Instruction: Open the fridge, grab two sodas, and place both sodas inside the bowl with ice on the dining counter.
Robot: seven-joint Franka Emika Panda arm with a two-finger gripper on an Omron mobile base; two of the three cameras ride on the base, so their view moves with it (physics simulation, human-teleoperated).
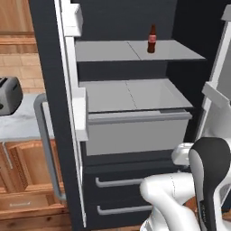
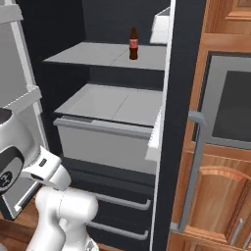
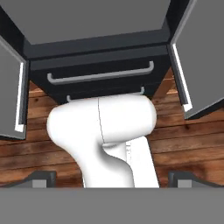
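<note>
I have the fridge (image 1: 131,27) standing open in front of the base, both doors swung wide. On its upper shelf (image 1: 113,50) stands one soda bottle (image 1: 152,39), dark brown with a red label, upright, alone on the right half of that shelf and set back a little from the front edge. From the right base camera the same bottle (image 2: 133,44) sits just right of the shelf's centre seam. I see no second soda on the shelves from here.

My gripper (image 3: 112,178) is spread to its widest and holds nothing; its two dark tips show far apart at the bottom of the hand camera. It looks down at the wooden floor (image 3: 39,153) and the fridge's two lower drawers (image 3: 100,76), so I judge the hand to be raised, folded near the base.

What the next move turns on: the bottle lies ahead of the hand, deeper into the cabinet. Its long axis is vertical, so I would want the hand brought to shelf height and turned level, with the fingers either side of the bottle's body. The middle shelf (image 1: 135,94) and the grey bin (image 1: 135,131) jut forward beneath, and I expect I must clear them on the way in.
</note>
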